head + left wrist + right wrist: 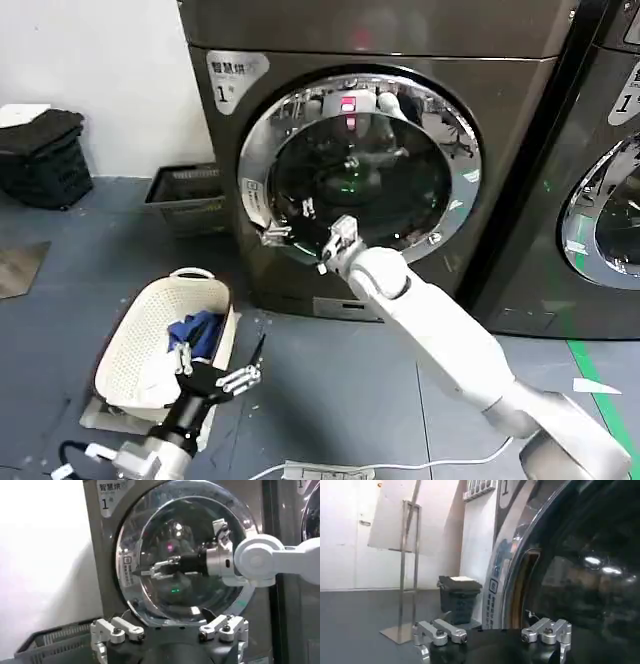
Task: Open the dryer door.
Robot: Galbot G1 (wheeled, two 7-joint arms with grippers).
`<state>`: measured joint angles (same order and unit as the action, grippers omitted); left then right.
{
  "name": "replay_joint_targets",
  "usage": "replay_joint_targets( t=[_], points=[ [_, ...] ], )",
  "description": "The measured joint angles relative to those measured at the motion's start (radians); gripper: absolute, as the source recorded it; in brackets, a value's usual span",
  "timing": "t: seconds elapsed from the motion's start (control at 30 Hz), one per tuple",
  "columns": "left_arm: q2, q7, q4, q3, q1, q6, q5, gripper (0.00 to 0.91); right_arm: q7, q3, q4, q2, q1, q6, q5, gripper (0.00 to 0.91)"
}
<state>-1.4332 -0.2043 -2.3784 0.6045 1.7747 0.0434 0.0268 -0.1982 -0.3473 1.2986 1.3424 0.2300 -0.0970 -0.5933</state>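
Fingers (300, 215) spread at dryer door (452, 130); grey floor (330, 380).

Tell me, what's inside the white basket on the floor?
In the basket there is blue cloth and some white cloth. Whatever lies under them is covered. The left gripper hangs beside the basket.

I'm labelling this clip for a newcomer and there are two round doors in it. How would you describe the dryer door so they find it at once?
Find the brownish-grey machine that bears a label with the numeral 1, left of the blacker machine. The dryer door is the big round one on its front, a wide mirror-chrome rim around dark bulging glass. Unlike the blacker machine's door, it has the right gripper at its lower-left rim.
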Motion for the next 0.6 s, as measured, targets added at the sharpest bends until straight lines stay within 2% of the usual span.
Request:
replay_joint_targets(
  t=[0.6],
  points=[
    [-0.003, -0.001, -0.011, 0.001, 0.007, -0.002, -0.001, 0.907, -0.049, -0.028, -0.130, 0.060, -0.063, 0.019, 0.007, 0.907]
  ],
)
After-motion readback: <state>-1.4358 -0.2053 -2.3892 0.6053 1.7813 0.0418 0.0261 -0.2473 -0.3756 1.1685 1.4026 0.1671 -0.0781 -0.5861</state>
